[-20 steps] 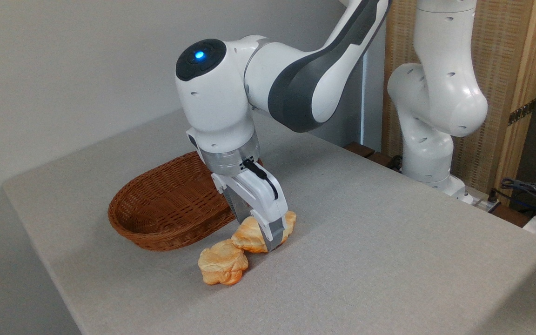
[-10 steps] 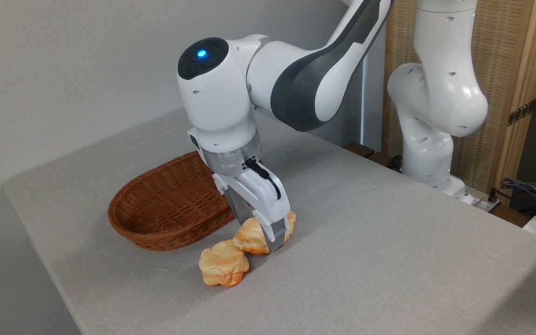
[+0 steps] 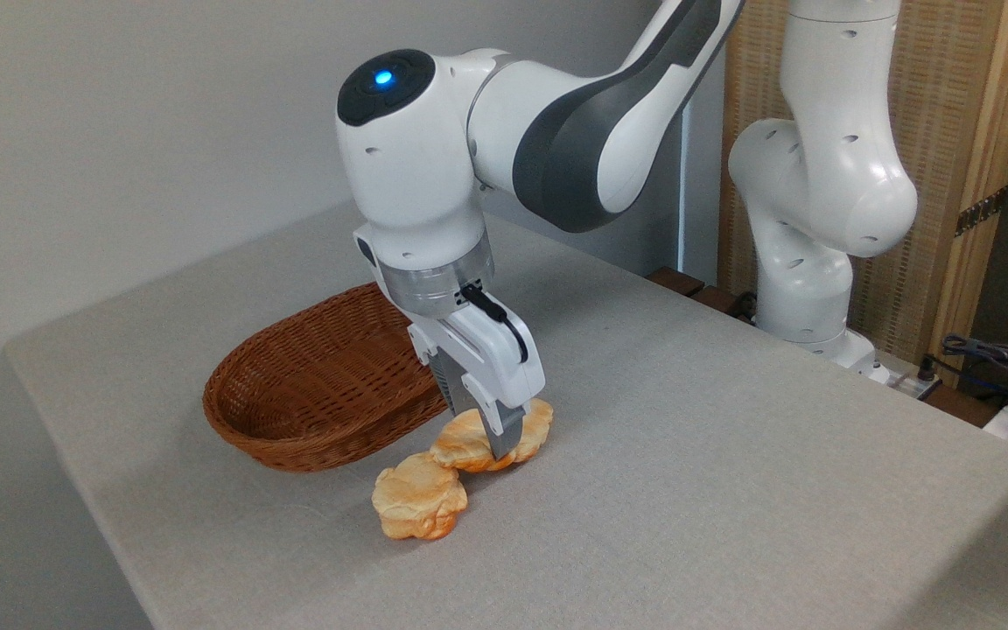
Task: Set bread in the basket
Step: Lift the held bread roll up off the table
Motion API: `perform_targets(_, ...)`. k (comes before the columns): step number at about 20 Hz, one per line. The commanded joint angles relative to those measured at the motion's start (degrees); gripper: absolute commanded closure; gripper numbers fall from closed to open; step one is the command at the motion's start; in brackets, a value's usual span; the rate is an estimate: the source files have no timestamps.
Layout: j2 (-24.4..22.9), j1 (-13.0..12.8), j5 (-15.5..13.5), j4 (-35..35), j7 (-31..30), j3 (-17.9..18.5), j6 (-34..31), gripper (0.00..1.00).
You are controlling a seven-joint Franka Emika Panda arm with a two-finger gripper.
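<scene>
1. Since a second ago, my fingers have been closing on the bread (image 3: 469, 444) on the counter (image 3: 688, 490).
2. Basket (image 3: 294, 411) at left is sitting empty.
3. Beside it, my fingers (image 3: 500, 442) are pinching the bread; carrying and dropping are remaining.

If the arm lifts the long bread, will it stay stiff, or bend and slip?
The bread looks puffy, so it is probably light and may squash slightly. The tool grips it near the middle, so it will likely hang level. Its ridged top should limit slipping.
</scene>
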Motion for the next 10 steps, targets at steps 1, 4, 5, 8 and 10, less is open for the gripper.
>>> perform_targets(1, -1.96, -0.37, 0.44, -0.04, 0.55, 0.56, -0.5, 0.65)
perform_targets(4, -4.16, -0.2, 0.44, 0.66, 0.99, 0.65, -0.5, 0.64)
perform_targets(5, -4.69, -0.2, 0.44, 1.36, 0.99, 0.74, -0.5, 0.64)
perform_targets(8, -6.53, -0.2, 0.35, 1.89, 0.81, 0.65, -0.5, 0.64)
perform_targets(10, -7.06, -0.2, -0.61, 3.29, 0.55, 0.48, -0.5, 0.63)
